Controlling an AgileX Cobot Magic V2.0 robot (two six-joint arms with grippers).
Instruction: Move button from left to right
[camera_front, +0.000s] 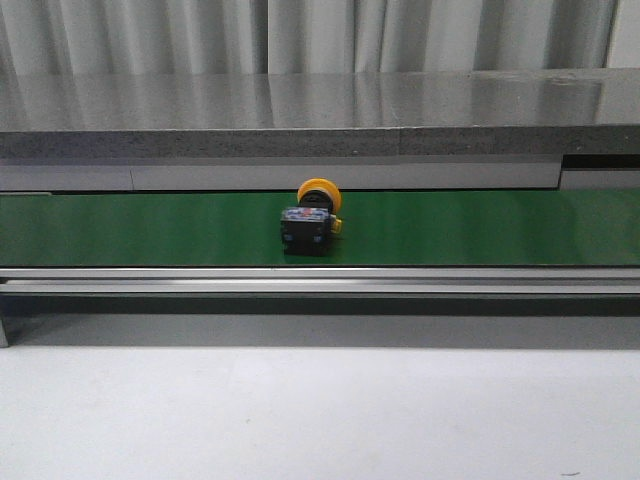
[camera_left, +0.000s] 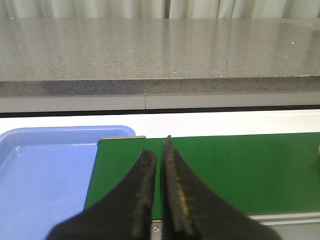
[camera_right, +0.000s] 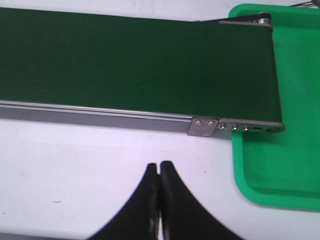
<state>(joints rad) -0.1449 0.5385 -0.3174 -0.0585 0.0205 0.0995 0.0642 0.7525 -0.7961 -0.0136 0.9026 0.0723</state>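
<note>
Neither tool shows in the front view; only the small push-button switch with a round yellow cap and black boxy body (camera_front: 312, 220) is there, lying on its side at frame centre on the long dark green conveyor belt (camera_front: 480, 228). Cap points toward the upper right and back, body toward the camera, a thin pale band between them. A bit of yellow also shows at the body's right edge. Grey stone-look counter (camera_front: 320, 115) fills the upper frame, white surface (camera_front: 320, 410) the lower. The button sits about midway along the belt, so the transfer looks half done, likely riding the belt rightward.

Left wrist view: left tool (camera_left: 159, 161) at bottom centre, black fingers (camera_left: 146, 185) pressed almost together, clenched on nothing. It hangs over the belt's end, beside the light blue plastic tray (camera_left: 45, 175) at lower left, probably the pick-up side. A tiny pale speck at the right edge may be the button; cannot tell.

Right wrist view: right tool (camera_right: 159, 167) at bottom centre, fingers closed against each other, empty, above the white surface just short of the belt's metal side rail (camera_right: 100, 117). Bright green plastic tray (camera_right: 290, 150) at right sits under the belt's end, likely to catch or receive the button. Button not visible here.
</note>
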